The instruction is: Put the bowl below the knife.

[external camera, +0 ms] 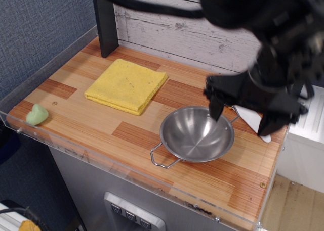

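Note:
The shiny steel bowl (195, 135) sits upright on the wooden counter (101, 125) at the front right. One wire loop handle points to the front left, the other to the back right. My gripper (242, 125) hangs open and empty above the bowl's right rim, one finger (216, 107) over the bowl's back edge and the other (269, 126) to the right. The knife's white blade (249, 119) lies on the counter just behind and to the right of the bowl. Its yellow handle is hidden behind the gripper.
A folded yellow cloth (126, 84) lies at the back left. A small green object (37, 114) sits at the left front corner. A dark post (106, 21) stands at the back. A clear plastic rim (126, 173) edges the counter.

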You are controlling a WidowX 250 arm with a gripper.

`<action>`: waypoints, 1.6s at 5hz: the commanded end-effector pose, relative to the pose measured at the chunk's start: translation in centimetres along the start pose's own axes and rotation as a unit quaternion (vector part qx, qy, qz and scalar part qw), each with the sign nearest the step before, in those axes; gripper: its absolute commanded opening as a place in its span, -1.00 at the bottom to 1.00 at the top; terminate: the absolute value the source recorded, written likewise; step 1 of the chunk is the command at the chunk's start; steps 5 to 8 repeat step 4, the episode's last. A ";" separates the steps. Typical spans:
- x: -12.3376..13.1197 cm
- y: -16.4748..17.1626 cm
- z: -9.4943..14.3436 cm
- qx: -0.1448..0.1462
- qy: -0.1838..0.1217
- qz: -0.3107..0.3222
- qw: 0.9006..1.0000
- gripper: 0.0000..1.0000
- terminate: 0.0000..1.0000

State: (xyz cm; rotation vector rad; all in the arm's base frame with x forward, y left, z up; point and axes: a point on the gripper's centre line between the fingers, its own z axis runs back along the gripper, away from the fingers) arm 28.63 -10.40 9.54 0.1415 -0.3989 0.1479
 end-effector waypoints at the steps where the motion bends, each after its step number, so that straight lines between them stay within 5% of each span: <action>1: 1.4 1.4 3.7 -0.038 -0.044 0.041 0.998 1.00 -1.00; 3: 1.4 1.4 3.7 -0.038 -0.044 0.041 0.998 1.00 -1.00; 4: 1.4 1.4 3.7 -0.038 -0.044 0.041 0.998 1.00 1.00; 8: 1.4 1.4 3.7 -0.038 -0.044 0.041 0.998 1.00 1.00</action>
